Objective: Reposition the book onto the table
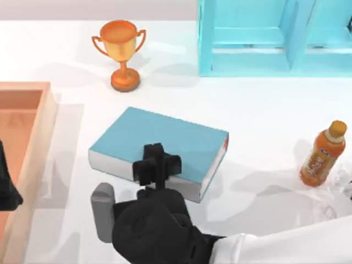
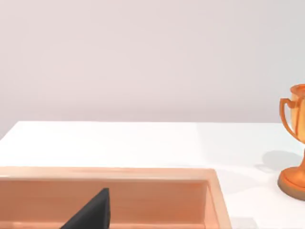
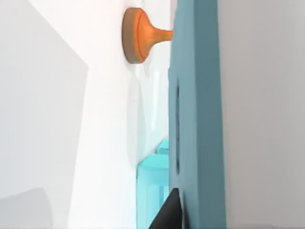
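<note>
The teal-blue book (image 1: 165,137) is held level above the white table (image 1: 264,110), a little left of centre, with its white page edges facing the front. My right gripper (image 1: 157,165) reaches in from the front right and is shut on the book at its near edge. In the right wrist view the teal cover (image 3: 198,119) runs close past the camera, and one dark fingertip (image 3: 169,212) rests against it. My left gripper (image 1: 5,190) stays parked at the left edge over the wooden tray.
A gold trophy (image 1: 121,52) stands behind the book. The light-blue shelf unit (image 1: 275,36) is at the back right. An orange bottle (image 1: 323,155) stands at the right. The wooden tray (image 1: 33,143) runs along the left side.
</note>
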{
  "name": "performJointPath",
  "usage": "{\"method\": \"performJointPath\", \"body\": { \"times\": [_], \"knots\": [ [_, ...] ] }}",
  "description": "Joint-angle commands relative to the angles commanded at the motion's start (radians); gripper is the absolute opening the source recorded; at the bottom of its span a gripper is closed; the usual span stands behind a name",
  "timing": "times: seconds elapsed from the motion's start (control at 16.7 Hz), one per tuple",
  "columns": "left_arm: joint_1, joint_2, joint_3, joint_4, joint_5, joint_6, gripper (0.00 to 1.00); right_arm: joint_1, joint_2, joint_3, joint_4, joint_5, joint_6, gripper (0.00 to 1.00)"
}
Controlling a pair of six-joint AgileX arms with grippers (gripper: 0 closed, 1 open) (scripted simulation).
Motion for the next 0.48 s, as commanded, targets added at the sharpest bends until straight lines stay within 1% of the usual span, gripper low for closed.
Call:
{"method": "performJointPath", "body": {
  "times": [0.48],
  "knots": [
    [0.000, 0.000, 0.000, 0.000, 0.000, 0.000, 1.00, 0.009, -0.004, -0.008, -0.012, 0.009, 0.015, 0.00]
  ]
}}
